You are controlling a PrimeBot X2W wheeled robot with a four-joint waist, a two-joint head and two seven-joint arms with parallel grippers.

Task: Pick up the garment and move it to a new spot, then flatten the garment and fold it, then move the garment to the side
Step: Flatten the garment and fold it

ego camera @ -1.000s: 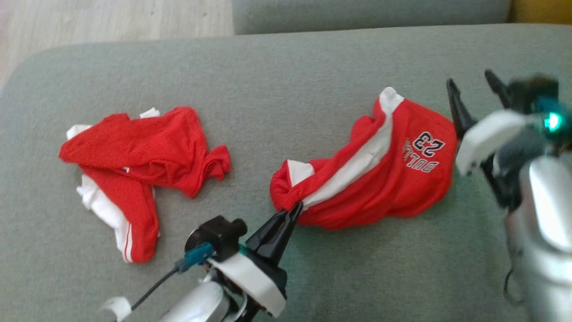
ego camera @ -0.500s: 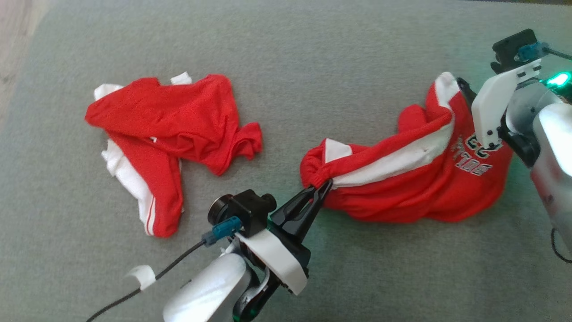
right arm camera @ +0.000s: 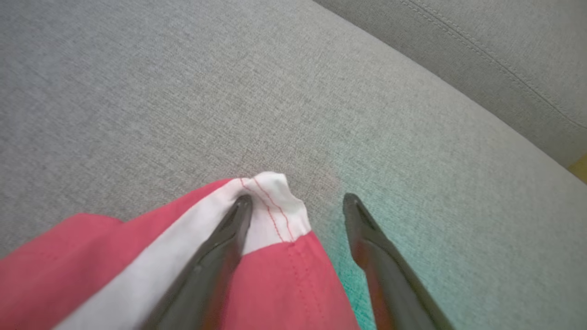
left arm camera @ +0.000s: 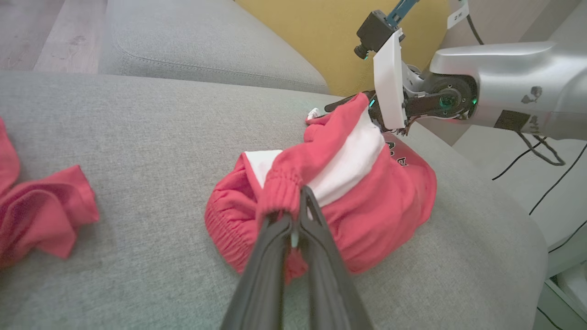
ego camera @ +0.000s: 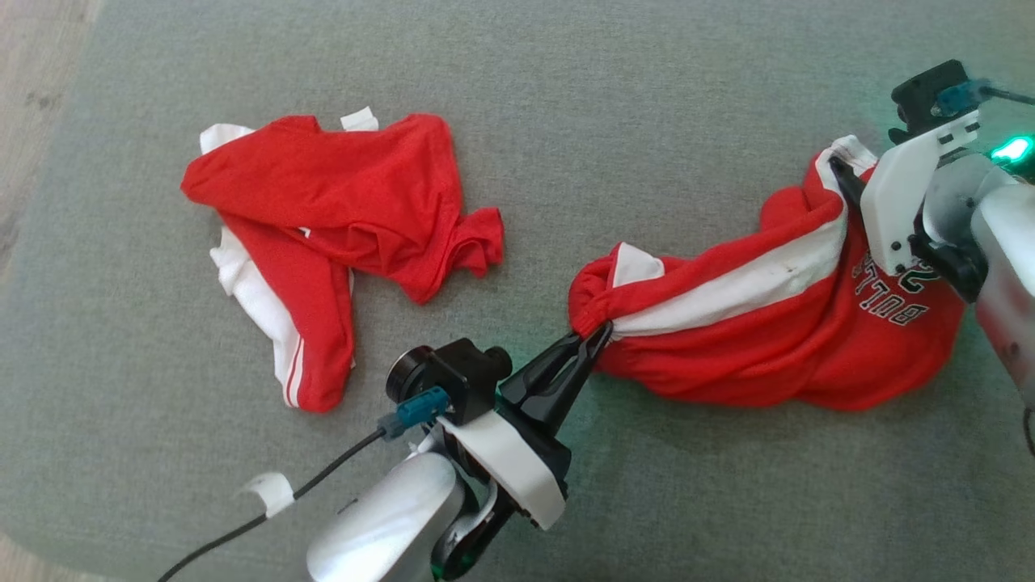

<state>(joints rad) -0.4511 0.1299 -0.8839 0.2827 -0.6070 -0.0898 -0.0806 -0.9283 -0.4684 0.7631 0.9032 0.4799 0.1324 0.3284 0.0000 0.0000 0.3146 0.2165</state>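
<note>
The garment (ego camera: 768, 339), red shorts with a white side stripe and a black number print, lies stretched across the grey sofa cushion (ego camera: 566, 121). My left gripper (ego camera: 600, 333) is shut on its gathered elastic waistband at the near left end; the left wrist view shows the gripper (left arm camera: 300, 195) pinching that red band of the garment (left arm camera: 376, 201). My right gripper (right arm camera: 298, 200) stands open over the garment's far white hem corner (right arm camera: 275, 201). One finger lies on the white stripe, the other on bare cushion. In the head view the right gripper (ego camera: 845, 166) sits at the garment's upper right end.
A second crumpled red and white garment (ego camera: 340, 210) lies on the cushion's left part, apart from the first. The cushion's left edge meets wood floor (ego camera: 32, 97). A grey back cushion (left arm camera: 206, 50) and a yellow surface (left arm camera: 312, 32) lie beyond.
The camera has tilted down and shifted. My right gripper has come from beside the garment onto its far white corner. The garment now lies drawn out longer between both grippers.
</note>
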